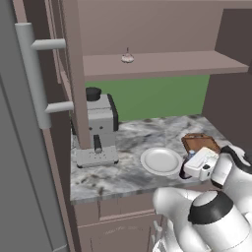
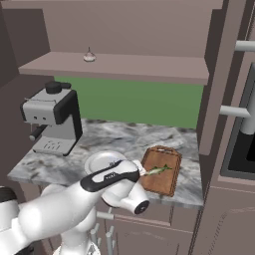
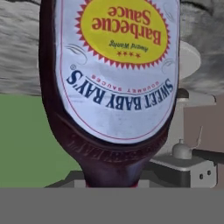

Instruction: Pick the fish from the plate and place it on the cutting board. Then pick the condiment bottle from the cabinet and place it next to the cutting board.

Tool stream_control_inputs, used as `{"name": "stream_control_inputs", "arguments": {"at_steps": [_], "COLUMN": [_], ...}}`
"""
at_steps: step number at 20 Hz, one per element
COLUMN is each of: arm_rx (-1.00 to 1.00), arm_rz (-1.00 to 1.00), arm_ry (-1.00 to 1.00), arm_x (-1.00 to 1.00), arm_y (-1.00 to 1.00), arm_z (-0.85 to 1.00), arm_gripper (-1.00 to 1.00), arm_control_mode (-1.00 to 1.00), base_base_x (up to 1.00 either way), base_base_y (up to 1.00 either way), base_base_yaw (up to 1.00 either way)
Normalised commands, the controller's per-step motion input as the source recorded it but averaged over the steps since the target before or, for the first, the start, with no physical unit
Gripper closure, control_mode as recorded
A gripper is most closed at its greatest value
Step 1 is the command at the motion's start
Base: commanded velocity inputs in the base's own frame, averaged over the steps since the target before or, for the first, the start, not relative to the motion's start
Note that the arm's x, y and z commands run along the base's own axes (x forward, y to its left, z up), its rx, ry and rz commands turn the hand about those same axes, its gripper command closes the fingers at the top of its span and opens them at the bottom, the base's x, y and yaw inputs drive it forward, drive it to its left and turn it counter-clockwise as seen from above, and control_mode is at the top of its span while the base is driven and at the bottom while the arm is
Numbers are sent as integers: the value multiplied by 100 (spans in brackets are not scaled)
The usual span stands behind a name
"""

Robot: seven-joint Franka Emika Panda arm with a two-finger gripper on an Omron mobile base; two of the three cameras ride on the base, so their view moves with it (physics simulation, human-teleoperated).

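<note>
The fish (image 2: 158, 170) lies on the cutting board (image 2: 160, 170), near the board's middle. The cutting board rests flat on the marble surface (image 2: 119, 139), just beside the plate (image 2: 99, 160) on the side away from the coffee machine (image 2: 52, 122). The plate holds nothing; in the left base view its white face (image 1: 161, 161) is bare.

The claw (image 1: 189, 165) is closed on the condiment bottle (image 3: 113, 87). In the hand view the bottle appears upside down relative to the camera, its yellow-and-white "Barbecue Sauce" label facing the lens and its dark body filling the middle of the frame. In the left base view the white hand sits low over the surface, between the plate and the cutting board (image 1: 200, 143); a small blue part, probably the bottle cap (image 1: 191, 154), shows at the hand's upper edge. Whether the bottle touches the surface cannot be determined.

The cabinet (image 1: 162, 64) above the coffee machine has an open shelf. The shelf carries one small pale garlic-shaped item (image 1: 127, 57), well apart from the cutting board.
</note>
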Motion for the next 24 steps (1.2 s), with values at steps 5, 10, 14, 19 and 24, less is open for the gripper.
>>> {"name": "stream_control_inputs", "arguments": {"at_steps": [5, 10, 14, 19, 24], "arm_rx": [0, 0, -1, -3, -5], "arm_rz": [0, 0, 0, 0, 0], "arm_ry": [0, 0, 0, -7, -16], "arm_x": [22, 21, 15, -8, -36], "arm_y": [0, 0, 0, 14, 31], "arm_z": [-23, -22, -32, -36, -18], "arm_gripper": [100, 100, 100, -100, -100], "arm_control_mode": [-100, -100, -100, -100, -100], "base_base_x": [0, 0, 0, 0, 0], "base_base_y": [0, 0, 0, 0, 0], "base_base_yaw": [0, 0, 0, 0, 0]}}
